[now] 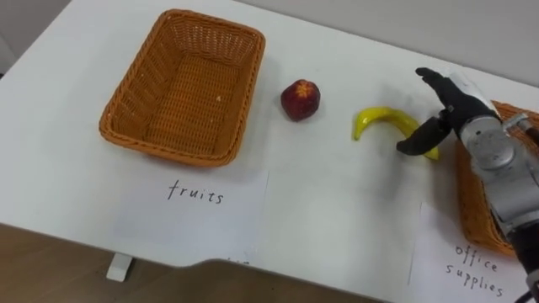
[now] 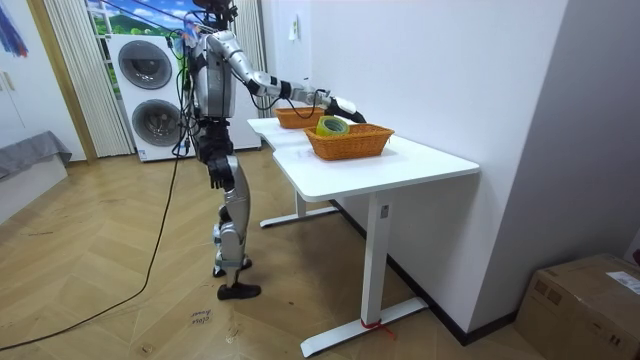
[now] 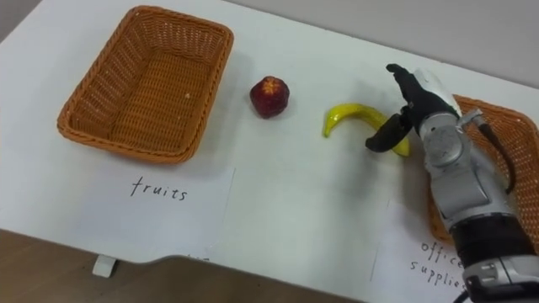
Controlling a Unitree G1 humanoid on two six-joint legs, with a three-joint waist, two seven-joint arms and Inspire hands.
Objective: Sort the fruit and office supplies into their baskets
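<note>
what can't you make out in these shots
Office supplies basket: eye views, cut by the right edge, covered by the right arm; contents hidden.
Banana: one end under the right hand; contact unclear.
Room view: yellow-green item in that basket, too small to name.

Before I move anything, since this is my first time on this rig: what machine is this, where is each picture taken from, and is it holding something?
It is a two-legged humanoid robot, standing at a white table. Two pictures come from its head cameras looking down; the third is from a camera across the room. On the table lie an empty woven wicker basket with a paper sheet marked for fruit before it, a round red fruit and a curved yellow banana. A second wicker basket sits at the right. The robot's right hand is open at the banana's right end; nothing is held.
</note>
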